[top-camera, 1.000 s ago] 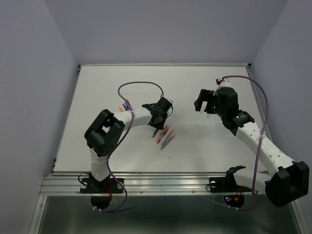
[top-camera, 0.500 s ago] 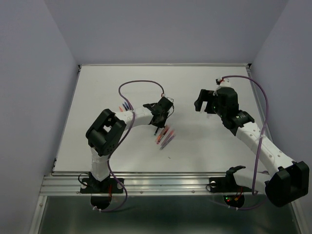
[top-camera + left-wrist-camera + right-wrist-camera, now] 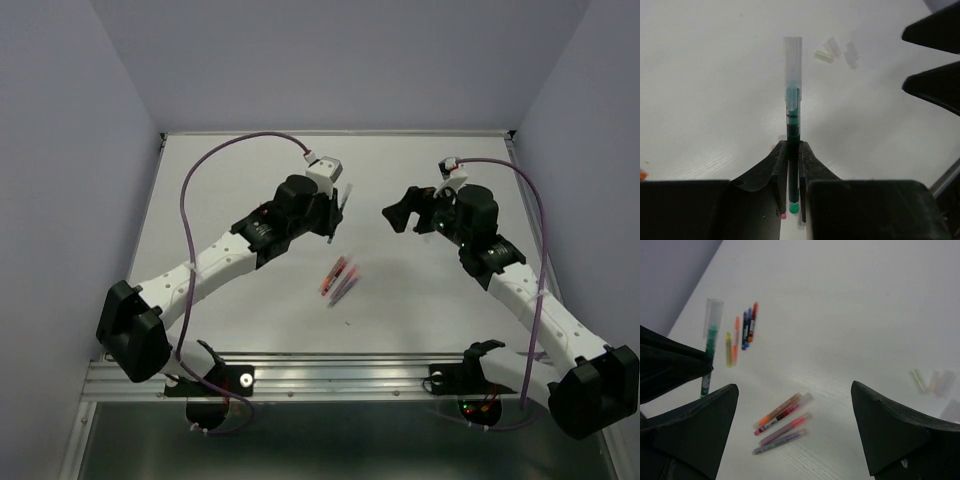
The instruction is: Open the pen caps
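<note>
My left gripper (image 3: 792,150) is shut on a green pen (image 3: 792,120), held above the table with its tip pointing away. A clear pen cap (image 3: 792,65) still sits over that tip, and a small green end piece (image 3: 794,206) shows behind the jaws. From above, the left gripper (image 3: 328,215) and pen (image 3: 340,203) face my right gripper (image 3: 400,212), which stands wide open and empty a short way to the right. The right wrist view shows the green pen (image 3: 709,347) at left, outside the open right gripper (image 3: 794,390). Several capped pens (image 3: 782,422) lie below it.
The cluster of pens (image 3: 340,280) lies mid-table between the arms. Another group of pens (image 3: 742,332) lies farther left. Loose clear caps (image 3: 832,50) (image 3: 932,380) rest on the white table (image 3: 420,300). The right gripper's fingers (image 3: 935,90) loom at the left wrist view's right edge.
The left arm rose from the pen cluster and swung toward the far middle, carrying the green pen. The right gripper shifted slightly left toward it, still open.
</note>
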Available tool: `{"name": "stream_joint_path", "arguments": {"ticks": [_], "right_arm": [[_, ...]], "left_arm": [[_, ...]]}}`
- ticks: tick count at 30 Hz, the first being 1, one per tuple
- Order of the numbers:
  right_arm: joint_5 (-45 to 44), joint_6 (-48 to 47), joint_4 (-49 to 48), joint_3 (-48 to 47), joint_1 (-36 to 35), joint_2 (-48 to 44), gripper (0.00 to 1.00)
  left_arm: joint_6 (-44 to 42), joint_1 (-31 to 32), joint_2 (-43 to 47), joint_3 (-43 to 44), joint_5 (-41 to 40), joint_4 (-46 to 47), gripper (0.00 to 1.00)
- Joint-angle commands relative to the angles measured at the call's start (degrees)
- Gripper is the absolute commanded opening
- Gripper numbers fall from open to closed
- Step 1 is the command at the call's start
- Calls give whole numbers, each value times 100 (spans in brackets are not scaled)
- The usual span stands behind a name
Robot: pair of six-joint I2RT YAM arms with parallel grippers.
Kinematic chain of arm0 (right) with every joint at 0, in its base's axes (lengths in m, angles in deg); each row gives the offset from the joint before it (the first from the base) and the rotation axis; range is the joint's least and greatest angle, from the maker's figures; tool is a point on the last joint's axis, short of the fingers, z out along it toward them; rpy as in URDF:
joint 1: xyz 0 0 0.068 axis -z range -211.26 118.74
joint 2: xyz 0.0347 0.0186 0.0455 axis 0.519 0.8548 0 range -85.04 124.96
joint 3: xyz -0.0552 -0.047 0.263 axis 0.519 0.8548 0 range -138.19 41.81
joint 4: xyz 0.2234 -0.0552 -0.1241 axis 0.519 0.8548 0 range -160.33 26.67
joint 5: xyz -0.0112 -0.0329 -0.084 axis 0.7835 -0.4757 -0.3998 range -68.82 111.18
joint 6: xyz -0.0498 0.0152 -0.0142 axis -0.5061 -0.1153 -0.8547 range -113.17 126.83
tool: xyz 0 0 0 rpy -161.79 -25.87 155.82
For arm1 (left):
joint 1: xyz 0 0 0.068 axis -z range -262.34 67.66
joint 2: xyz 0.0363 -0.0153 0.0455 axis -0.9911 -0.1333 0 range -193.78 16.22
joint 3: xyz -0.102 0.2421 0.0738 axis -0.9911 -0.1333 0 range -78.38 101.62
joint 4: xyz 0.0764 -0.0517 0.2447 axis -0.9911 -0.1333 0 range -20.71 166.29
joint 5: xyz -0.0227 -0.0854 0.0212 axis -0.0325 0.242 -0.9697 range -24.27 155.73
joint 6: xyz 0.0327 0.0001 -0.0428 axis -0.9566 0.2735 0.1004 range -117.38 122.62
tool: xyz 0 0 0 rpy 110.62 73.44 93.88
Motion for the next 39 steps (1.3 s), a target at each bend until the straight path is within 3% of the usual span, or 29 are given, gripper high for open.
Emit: {"name": "stream_joint_path", "arguments": {"ticks": [1,5,17,25,33,39], "right_arm": [[1479,337,-1149,11,-9,114,100],[2349,786,-2063,38,-9,289,100],[3063,1718,-2697,-50,-9,826,97],[3204,2245,-3260,82,-9,914,70],[3239,2281,-3234,99,-9,958,63],[3283,2281,-3234,73,-9,993,35]], "left_arm": [[-146,2,459,-591,1135,661,0],[-49,2,830,-1057,1934,1235,0],[294,2,962,-1225,2297,1789,0],[417,2,918,-1199,2288,1929,0],[522,2,962,-1243,2376,2158,0],[540,2,936,-1225,2385,2185,0]]}}
